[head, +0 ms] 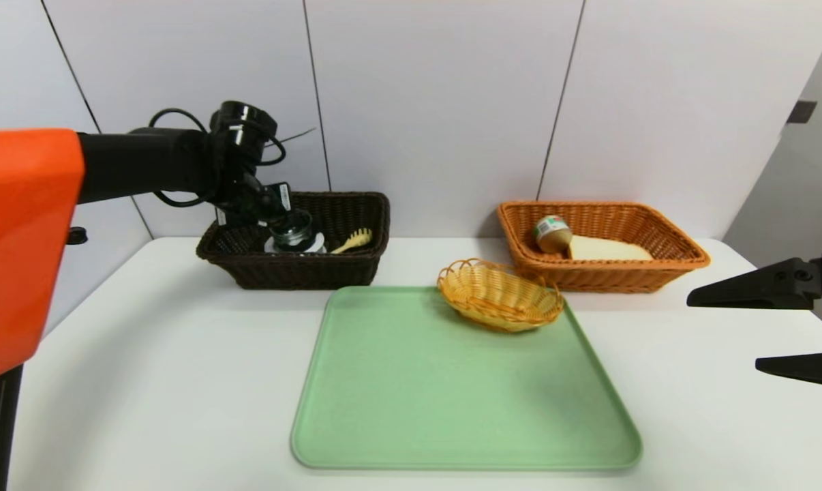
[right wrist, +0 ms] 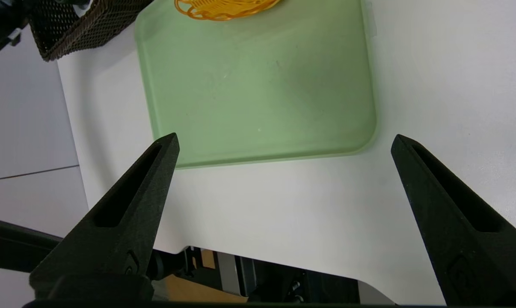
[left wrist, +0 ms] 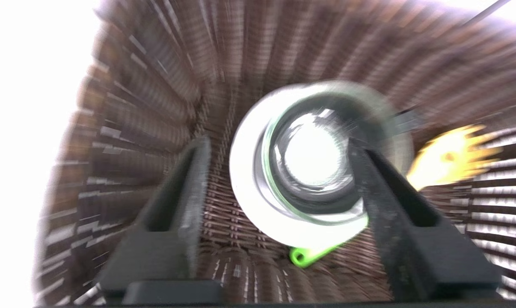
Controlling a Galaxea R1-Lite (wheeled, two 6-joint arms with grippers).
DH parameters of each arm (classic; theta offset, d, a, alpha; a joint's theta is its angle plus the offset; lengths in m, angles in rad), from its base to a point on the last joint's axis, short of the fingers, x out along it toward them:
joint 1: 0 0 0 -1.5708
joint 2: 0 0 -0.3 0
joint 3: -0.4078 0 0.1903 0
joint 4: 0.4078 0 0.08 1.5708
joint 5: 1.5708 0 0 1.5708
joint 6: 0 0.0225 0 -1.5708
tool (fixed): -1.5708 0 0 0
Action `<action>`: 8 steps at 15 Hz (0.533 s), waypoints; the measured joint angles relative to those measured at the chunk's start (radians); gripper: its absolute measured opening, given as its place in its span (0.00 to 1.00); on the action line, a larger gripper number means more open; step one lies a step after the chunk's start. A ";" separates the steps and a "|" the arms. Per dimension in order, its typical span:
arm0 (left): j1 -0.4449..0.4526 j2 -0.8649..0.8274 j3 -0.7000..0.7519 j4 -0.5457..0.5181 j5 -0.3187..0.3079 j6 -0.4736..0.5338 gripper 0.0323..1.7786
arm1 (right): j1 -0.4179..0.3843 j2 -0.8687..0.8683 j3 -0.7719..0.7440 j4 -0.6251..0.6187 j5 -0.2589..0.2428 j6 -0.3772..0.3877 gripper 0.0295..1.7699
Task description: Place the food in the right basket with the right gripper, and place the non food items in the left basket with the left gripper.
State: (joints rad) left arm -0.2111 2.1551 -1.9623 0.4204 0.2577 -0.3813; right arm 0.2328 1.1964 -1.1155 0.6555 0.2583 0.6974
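Dark brown wicker of the left basket surrounds the left gripper, whose fingers stand spread. Between them sits the glass cup on the white reel, one finger touching its rim; the yellow pasta server lies beyond. The right gripper hangs spread wide above the table edge, well apart from bread and can in the orange basket.

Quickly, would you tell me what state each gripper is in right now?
Left gripper: open around the glass cup in the dark basket.
Right gripper: open, empty.
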 joint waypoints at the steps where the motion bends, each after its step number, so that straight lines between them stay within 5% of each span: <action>1: -0.011 -0.043 0.000 0.002 0.000 0.003 0.70 | 0.000 -0.001 0.000 -0.002 -0.009 0.000 0.97; 4: -0.058 -0.226 0.033 0.052 -0.024 0.055 0.78 | -0.002 -0.004 0.001 -0.009 -0.109 -0.054 0.97; 6: -0.079 -0.379 0.102 0.113 -0.079 0.129 0.82 | -0.019 -0.014 0.032 -0.041 -0.228 -0.196 0.97; 8: -0.094 -0.551 0.201 0.145 -0.134 0.199 0.85 | -0.064 -0.040 0.108 -0.150 -0.314 -0.434 0.97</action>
State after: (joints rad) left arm -0.3053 1.6038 -1.7613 0.5657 0.1240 -0.1823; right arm 0.1687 1.1568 -1.0072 0.5051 -0.0553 0.2634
